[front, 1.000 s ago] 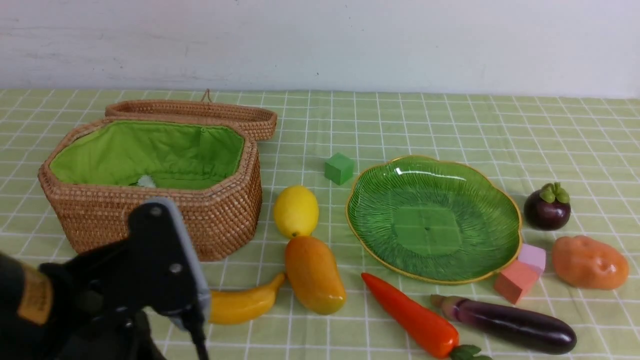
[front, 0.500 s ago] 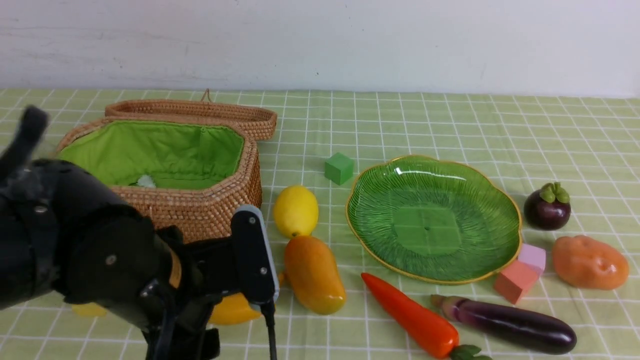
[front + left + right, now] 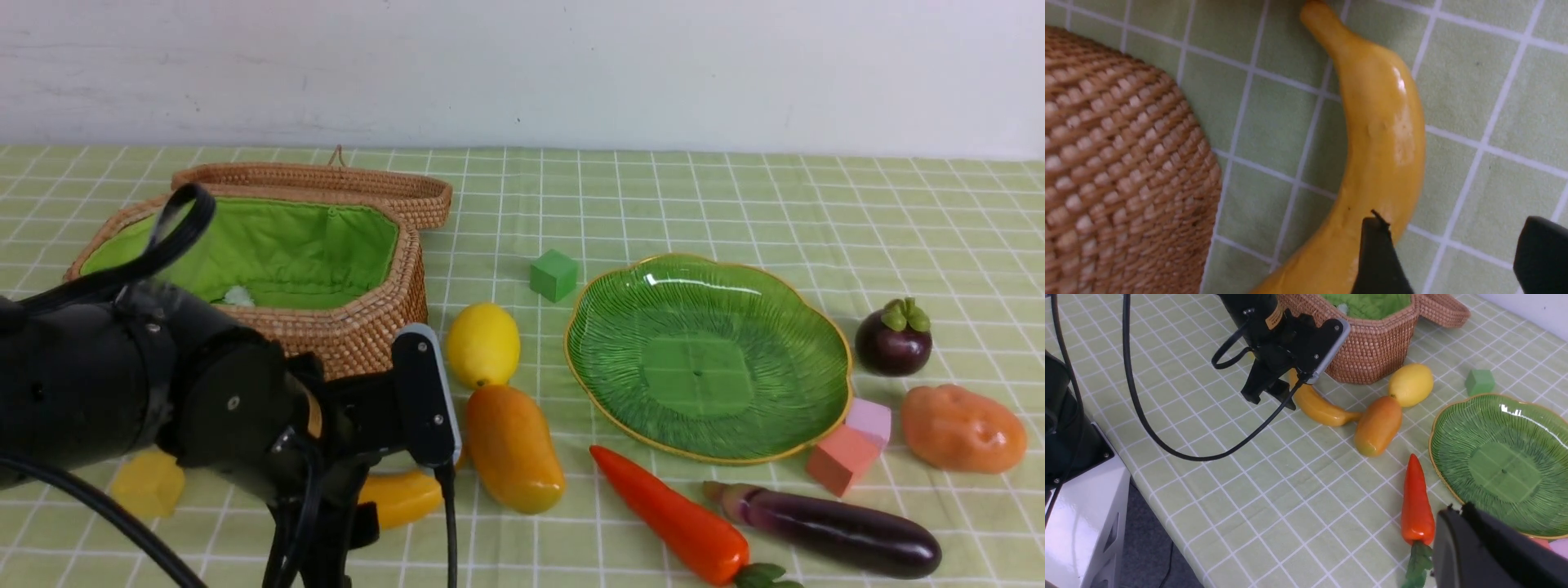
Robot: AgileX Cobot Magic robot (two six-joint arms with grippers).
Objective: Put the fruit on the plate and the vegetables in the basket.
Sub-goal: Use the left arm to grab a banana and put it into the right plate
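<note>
The banana (image 3: 404,496) lies in front of the basket (image 3: 351,351), partly hidden by my left arm. My left gripper (image 3: 1457,253) is open just above it: one finger overlaps the banana (image 3: 1380,134), the other is over bare cloth. The lemon (image 3: 482,345) and mango (image 3: 513,447) lie between basket and plate (image 3: 706,359). The carrot (image 3: 669,514) and eggplant (image 3: 824,529) lie in front of the plate. The mangosteen (image 3: 893,340) and potato (image 3: 963,429) are to its right. My right gripper (image 3: 1457,510) is shut and empty, above the carrot's (image 3: 1416,502) leaves.
The basket's lid (image 3: 326,184) lies open behind it. A green block (image 3: 553,274) sits behind the plate. A pink block (image 3: 841,459) and a lilac block (image 3: 869,418) touch its front right rim. A yellow block (image 3: 148,483) lies at front left. The table edge (image 3: 1167,522) is near.
My left arm has swung in from the lower left and come down over the banana beside the basket. The objects have not moved.
</note>
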